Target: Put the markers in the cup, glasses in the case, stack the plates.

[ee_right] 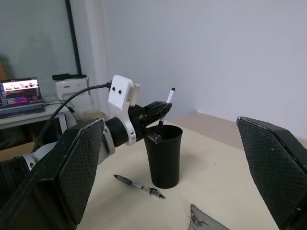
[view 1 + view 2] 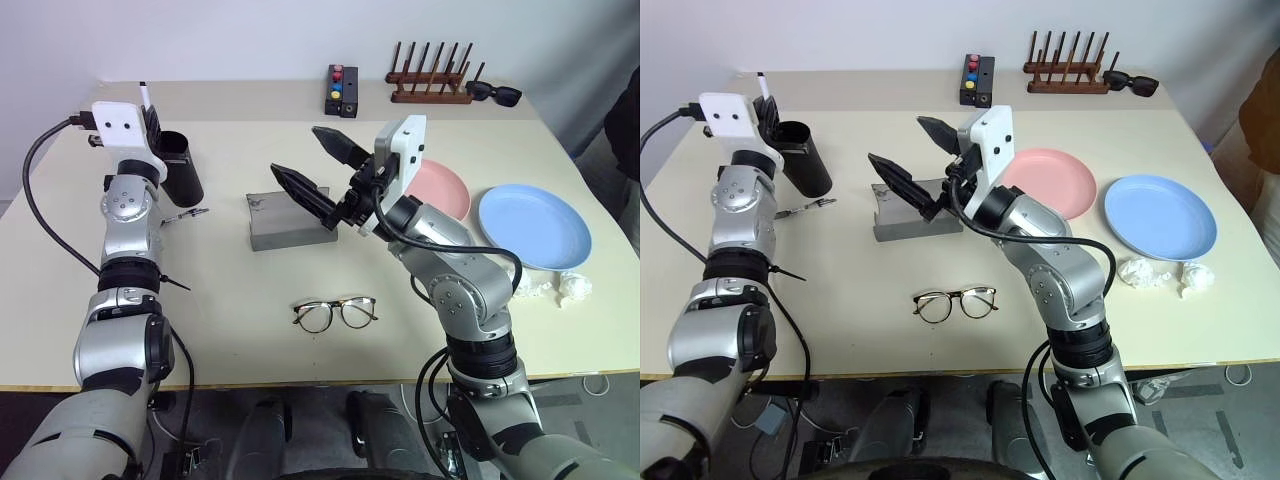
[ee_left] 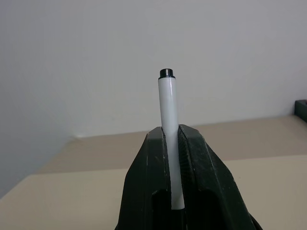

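On the left, the left pincer [image 1: 160, 109] pinches the white-barrelled marker [image 3: 171, 139] upright over the black cup [image 2: 180, 168], apparently poised to drop it in. The second marker, the dark pen [image 2: 186, 213], lies on the worktop [image 2: 230, 310] just beside the cup, so two markers are counted. In the middle, one grey case [image 2: 280, 222] sits open, one pair of clear glasses [image 2: 335, 312] nearer the edge. The right pincer [image 2: 322, 172] hangs spread above the case. Right: two plates, pink plate [image 2: 445, 190] and blue plate [image 2: 535, 225], side by side, unstacked.
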Motion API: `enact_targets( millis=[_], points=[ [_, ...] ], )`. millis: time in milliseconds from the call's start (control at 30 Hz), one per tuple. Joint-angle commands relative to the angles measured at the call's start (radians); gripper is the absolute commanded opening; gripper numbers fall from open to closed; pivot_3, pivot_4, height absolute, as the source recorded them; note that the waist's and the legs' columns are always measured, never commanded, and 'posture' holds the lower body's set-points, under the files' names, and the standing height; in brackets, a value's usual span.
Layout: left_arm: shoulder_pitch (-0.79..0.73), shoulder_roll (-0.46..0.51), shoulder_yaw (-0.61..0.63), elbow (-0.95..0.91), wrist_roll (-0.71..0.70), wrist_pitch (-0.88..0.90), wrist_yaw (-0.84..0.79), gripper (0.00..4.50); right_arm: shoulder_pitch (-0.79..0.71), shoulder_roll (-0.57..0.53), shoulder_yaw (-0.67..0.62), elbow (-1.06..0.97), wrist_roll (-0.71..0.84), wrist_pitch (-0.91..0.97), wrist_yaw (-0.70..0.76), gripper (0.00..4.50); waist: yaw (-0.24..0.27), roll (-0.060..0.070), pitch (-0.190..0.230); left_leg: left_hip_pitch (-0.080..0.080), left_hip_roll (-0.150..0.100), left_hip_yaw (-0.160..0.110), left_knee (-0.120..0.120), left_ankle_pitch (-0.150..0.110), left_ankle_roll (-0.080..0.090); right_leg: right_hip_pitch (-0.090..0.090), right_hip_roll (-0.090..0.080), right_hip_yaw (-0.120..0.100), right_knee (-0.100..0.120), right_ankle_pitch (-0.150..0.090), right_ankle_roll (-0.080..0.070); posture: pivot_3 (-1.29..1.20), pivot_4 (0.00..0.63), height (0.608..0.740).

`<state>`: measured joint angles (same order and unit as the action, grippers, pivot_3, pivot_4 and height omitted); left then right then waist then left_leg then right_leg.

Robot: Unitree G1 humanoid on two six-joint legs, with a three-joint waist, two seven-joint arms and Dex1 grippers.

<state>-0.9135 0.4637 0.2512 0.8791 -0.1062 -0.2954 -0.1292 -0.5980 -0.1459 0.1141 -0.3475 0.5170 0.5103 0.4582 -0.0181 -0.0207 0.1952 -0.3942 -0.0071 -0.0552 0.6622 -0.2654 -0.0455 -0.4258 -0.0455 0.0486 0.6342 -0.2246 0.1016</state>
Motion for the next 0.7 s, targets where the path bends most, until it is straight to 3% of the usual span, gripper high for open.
enact_targets(
  millis=[33, 100, 267, 600, 667, 700],
  points=[
    [-0.019, 0.004, 0.012, -0.015, -0.012, -0.021, -0.005, 0.39, -0.007, 0.009, -0.001, -0.035, 0.007, -0.018, 0.007, 4.50, 0.000, 0.000, 0.000, 0.000, 0.000, 0.000, 0.000, 0.000, 0.000, 0.000, 0.000, 0.000, 0.000, 0.000, 0.000, 0.00, 0.150, 0.735],
    [-0.018, 0.005, 0.012, -0.017, -0.011, -0.019, 0.002, 1.17, -0.005, 0.009, -0.001, -0.038, 0.008, -0.017, 0.008, 4.50, 0.000, 0.000, 0.000, 0.000, 0.000, 0.000, 0.000, 0.000, 0.000, 0.000, 0.000, 0.000, 0.000, 0.000, 0.000, 0.00, 0.150, 0.735],
    [-0.019, 0.005, 0.011, -0.014, -0.009, -0.017, 0.007, 3.60, -0.005, 0.009, -0.002, -0.038, 0.010, -0.016, 0.010, 4.50, 0.000, 0.000, 0.000, 0.000, 0.000, 0.000, 0.000, 0.000, 0.000, 0.000, 0.000, 0.000, 0.000, 0.000, 0.000, 0.00, 0.150, 0.735],
    [-0.021, 0.003, 0.023, -0.087, -0.058, 0.013, -0.046, 3.60, -0.006, 0.006, -0.001, -0.038, 0.013, -0.012, 0.022, 4.50, 0.000, 0.000, 0.000, 0.000, 0.000, 0.000, 0.000, 0.000, 0.000, 0.000, 0.000, 0.000, 0.000, 0.000, 0.000, 0.00, 0.150, 0.735],
    [-0.006, 0.032, 0.021, -0.182, -0.115, 0.073, -0.161, 3.60, -0.005, 0.005, 0.000, -0.040, 0.011, -0.010, 0.023, 4.50, 0.000, 0.000, 0.000, 0.000, 0.000, 0.000, 0.000, 0.000, 0.000, 0.000, 0.000, 0.000, 0.000, 0.000, 0.000, 0.00, 0.150, 0.735],
    [0.024, 0.073, 0.005, -0.278, -0.168, 0.151, -0.289, 3.87, -0.003, 0.005, -0.002, -0.042, 0.013, -0.009, 0.023, 4.50, -0.002, 0.000, 0.000, 0.000, 0.000, 0.000, 0.000, 0.000, 0.000, 0.000, 0.000, 0.000, 0.000, 0.000, 0.000, 0.00, 0.150, 0.735]
  ],
)
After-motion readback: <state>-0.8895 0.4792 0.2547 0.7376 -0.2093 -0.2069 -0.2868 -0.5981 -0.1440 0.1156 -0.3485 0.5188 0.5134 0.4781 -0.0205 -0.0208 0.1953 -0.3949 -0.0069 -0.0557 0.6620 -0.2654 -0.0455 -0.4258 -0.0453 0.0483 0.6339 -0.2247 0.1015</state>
